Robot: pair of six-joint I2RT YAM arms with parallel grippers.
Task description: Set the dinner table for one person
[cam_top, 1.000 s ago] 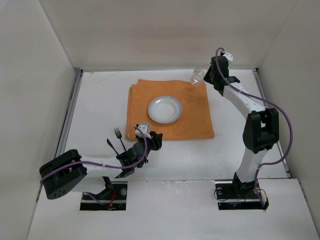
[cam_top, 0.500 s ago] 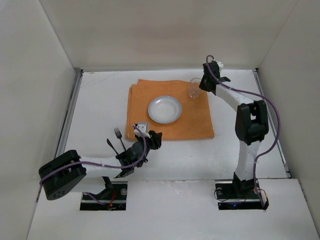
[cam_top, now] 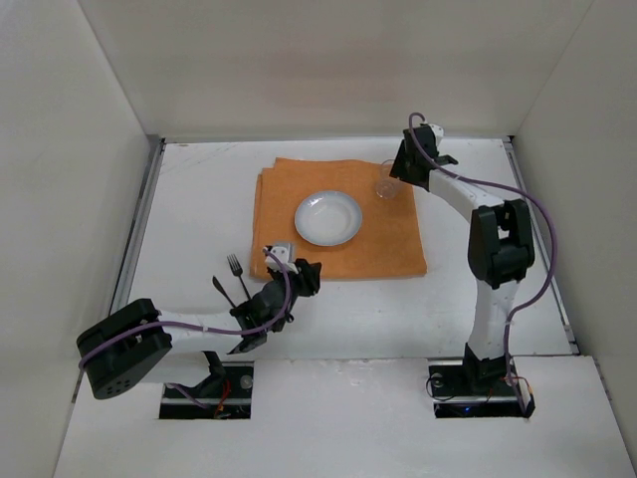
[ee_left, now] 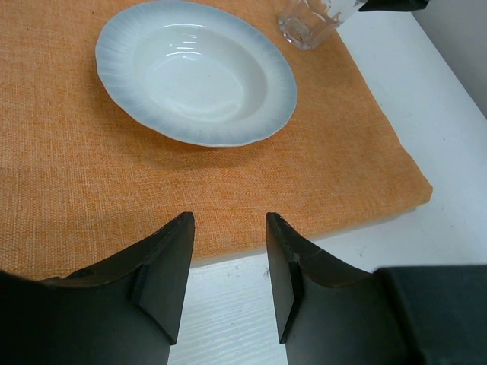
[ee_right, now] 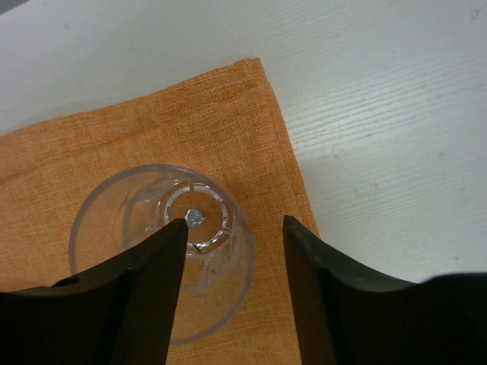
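Half done, I'd judge: the dinner table point(cam_top: 199, 199), spread beneath both arms, carries the orange placemat point(cam_top: 388, 244), with the plate point(cam_top: 328, 218) centred on it and the glass point(cam_top: 387, 179) upright on its far right corner. Fork point(cam_top: 237, 269) and knife point(cam_top: 221, 291) lie on bare table beside the mat's near left corner, not yet placed. My right gripper point(ee_right: 235, 222) hovers over the glass, fingers apart. My left gripper point(ee_left: 228, 220) gapes, holding nothing.

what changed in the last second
The right gripper brought the glass, which was tilted beyond the far right corner of the placemat, down onto that corner, stood it upright and let go; it is now open above the glass. The left gripper, bowl and fork stayed put.
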